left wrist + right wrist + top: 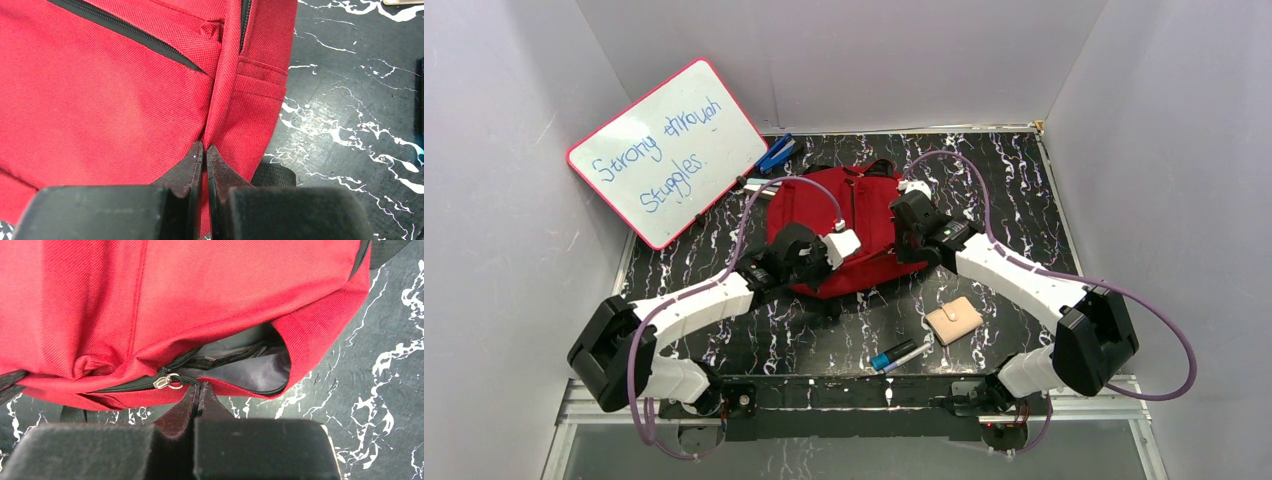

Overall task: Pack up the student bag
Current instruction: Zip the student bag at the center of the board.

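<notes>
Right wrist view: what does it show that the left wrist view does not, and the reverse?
Only the right wrist view: the partly open main zipper, its zipper pull in the shut right gripper, and grey lining inside. Only the left wrist view: the closed slanted pocket zipper and the left gripper pinching a seam. Both: the red student bag on the black marbled table.

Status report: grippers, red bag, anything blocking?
Left gripper shut on student bag seam. Right gripper shut on zipper pull; bag partly unzipped. Wallet, pens lie clear.
</notes>
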Robot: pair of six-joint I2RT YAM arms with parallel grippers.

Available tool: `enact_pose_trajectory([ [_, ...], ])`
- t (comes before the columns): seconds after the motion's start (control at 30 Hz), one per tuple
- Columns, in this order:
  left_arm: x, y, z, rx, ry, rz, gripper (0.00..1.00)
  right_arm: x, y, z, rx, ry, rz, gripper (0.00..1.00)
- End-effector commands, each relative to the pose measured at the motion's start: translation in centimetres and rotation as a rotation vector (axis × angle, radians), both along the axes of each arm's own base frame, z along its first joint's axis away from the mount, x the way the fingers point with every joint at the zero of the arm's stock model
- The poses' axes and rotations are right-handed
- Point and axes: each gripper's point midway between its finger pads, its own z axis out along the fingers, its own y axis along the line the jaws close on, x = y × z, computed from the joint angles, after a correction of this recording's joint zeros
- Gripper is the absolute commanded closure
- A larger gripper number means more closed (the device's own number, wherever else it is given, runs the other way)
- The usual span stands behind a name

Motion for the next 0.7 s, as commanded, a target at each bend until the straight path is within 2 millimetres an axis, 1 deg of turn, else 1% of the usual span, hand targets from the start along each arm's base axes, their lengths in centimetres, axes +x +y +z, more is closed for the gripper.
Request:
enact_pose_trajectory([
  [0.0, -0.9, 5.6, -2.5, 0.181, 0.05, 0.163, 1.0, 2.6, -4.2, 1.5, -0.135, -0.069, -0.109, 1.0],
  [0.13, -0.6, 7.5, -2.9, 0.233, 0.048, 0.241, 1.0, 3.0, -5.5, 1.2, -0.16, -0.053, -0.136, 1.0],
  [0.2, -0.4, 8.2, -2.8, 0.248, 0.042, 0.269, 1.0, 3.2, -5.7, 1.6, -0.154, -0.062, -0.141, 1.0],
  [0.27, -0.4, 8.8, -2.6, 0.253, 0.033, 0.285, 1.0, 3.3, -5.2, 2.3, -0.118, -0.072, -0.123, 1.0],
  [0.33, -0.5, 8.9, -2.4, 0.244, 0.023, 0.286, 1.0, 3.5, -4.3, 3.4, -0.059, -0.092, -0.084, 1.0],
  [0.37, -0.5, 9.0, -2.3, 0.244, 0.018, 0.292, 1.0, 3.6, -4.3, 3.8, -0.047, -0.104, -0.081, 1.0],
  [0.43, -0.2, 9.7, -2.3, 0.266, 0.006, 0.324, 1.0, 3.7, -5.3, 4.2, -0.075, -0.112, -0.115, 1.0],
  [0.53, 0.7, 11.6, -2.0, 0.307, -0.027, 0.426, 1.0, 3.8, -7.6, 3.7, -0.165, -0.085, -0.184, 1.0],
  [0.6, 1.2, 12.7, -1.7, 0.312, -0.045, 0.492, 1.0, 3.8, -8.4, 3.1, -0.195, -0.061, -0.201, 1.0],
  [0.67, 1.6, 13.4, -1.4, 0.306, -0.056, 0.535, 1.0, 3.7, -8.5, 2.6, -0.201, -0.038, -0.198, 1.0],
])
